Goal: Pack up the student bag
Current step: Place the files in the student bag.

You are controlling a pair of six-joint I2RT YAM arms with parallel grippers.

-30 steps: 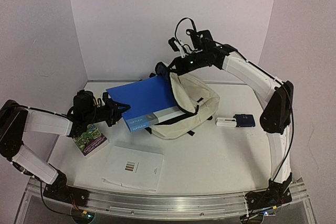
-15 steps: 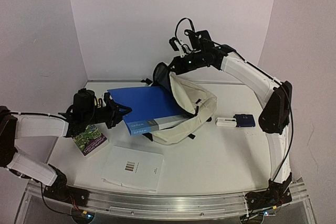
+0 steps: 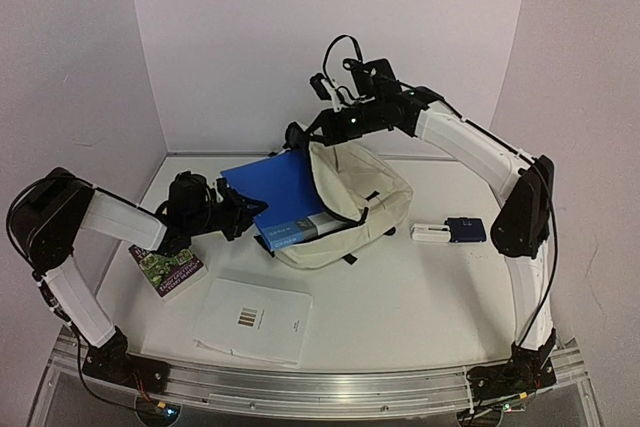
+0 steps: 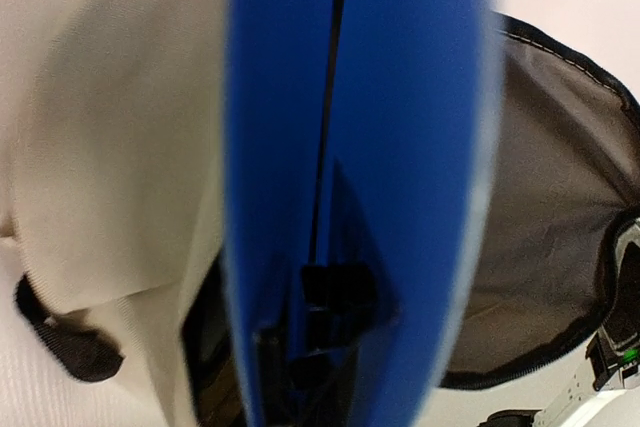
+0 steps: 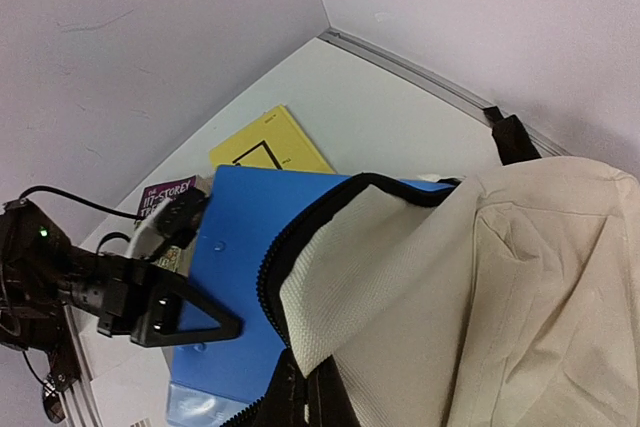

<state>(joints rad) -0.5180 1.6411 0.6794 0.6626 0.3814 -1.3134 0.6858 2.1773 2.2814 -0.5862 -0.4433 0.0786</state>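
Note:
The student bag (image 3: 372,197) lies cream and slack at the table's middle, its mouth facing left. My right gripper (image 3: 327,130) is shut on the bag's upper zipper rim (image 5: 300,237) and holds it lifted. A blue folder (image 3: 283,190) sticks about halfway into the mouth. My left gripper (image 3: 243,215) is shut on the folder's near edge, left of the bag. In the left wrist view the folder (image 4: 400,137) fills the centre, with cream fabric (image 4: 120,147) on the left and grey lining (image 4: 560,197) on the right.
A purple-and-green book (image 3: 168,267) lies under my left arm. A white booklet (image 3: 255,319) sits near the front edge. A small white item (image 3: 432,233) and a navy one (image 3: 466,229) lie right of the bag. A yellow booklet (image 5: 270,142) lies behind the folder.
My left gripper has pushed the blue folder to the right, deeper into the bag's mouth. My right gripper has kept the bag's rim lifted and shifted left.

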